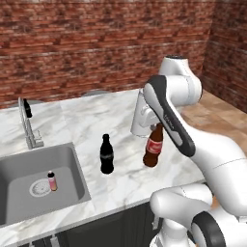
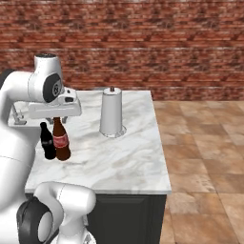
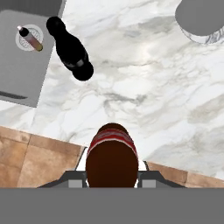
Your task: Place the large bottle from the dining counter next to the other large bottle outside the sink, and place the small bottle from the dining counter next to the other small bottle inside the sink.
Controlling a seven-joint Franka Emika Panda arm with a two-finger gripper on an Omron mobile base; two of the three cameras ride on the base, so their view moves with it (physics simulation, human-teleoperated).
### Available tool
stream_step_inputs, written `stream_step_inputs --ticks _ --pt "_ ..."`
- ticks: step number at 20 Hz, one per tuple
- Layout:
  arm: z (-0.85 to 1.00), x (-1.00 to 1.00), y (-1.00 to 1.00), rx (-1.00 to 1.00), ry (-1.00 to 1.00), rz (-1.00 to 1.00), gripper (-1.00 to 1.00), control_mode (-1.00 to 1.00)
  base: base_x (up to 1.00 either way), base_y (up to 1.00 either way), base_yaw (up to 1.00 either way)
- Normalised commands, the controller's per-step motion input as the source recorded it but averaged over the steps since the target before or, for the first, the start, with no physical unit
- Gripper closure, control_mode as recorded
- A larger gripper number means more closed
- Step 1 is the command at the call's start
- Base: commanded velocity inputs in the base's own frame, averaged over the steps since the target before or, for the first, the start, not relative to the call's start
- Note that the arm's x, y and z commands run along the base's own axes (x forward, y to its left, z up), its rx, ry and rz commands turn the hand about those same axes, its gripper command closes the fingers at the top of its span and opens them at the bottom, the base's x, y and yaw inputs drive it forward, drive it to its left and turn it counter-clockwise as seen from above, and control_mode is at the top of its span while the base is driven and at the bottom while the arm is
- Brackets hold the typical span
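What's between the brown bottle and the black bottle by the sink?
Nothing: bare marble between the brown bottle and the black bottle in the left base view.

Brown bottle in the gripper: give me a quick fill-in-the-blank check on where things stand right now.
1. The gripper is shut on the ____ bottle.
2. The black bottle stands on the counter, ____ the sink.
3. The small pink bottle stands inside the sink, next to the ____.
4. The brown bottle's label is ____.

Missing words: brown; outside; drain; red
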Motion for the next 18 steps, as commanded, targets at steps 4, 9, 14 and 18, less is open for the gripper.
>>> stream_step_inputs --ticks 4,9,14,18 --pt "-0.04 0.03 0.0 -0.02 0.15 -0.14 1.0 -1.0 0.0 0.0 0.0" --pt "-0.1 0.0 0.0 0.0 0.08 -0.29 1.0 -1.0 0.0 0.0 0.0" --pt "-0.1 0.03 0.0 0.0 -0.01 -0.27 1.0 -1.0 0.0 0.0 0.0" --pt "-0.25 0.15 0.07 0.0 -0.13 -0.12 1.0 -1.0 0.0 0.0 0.0"
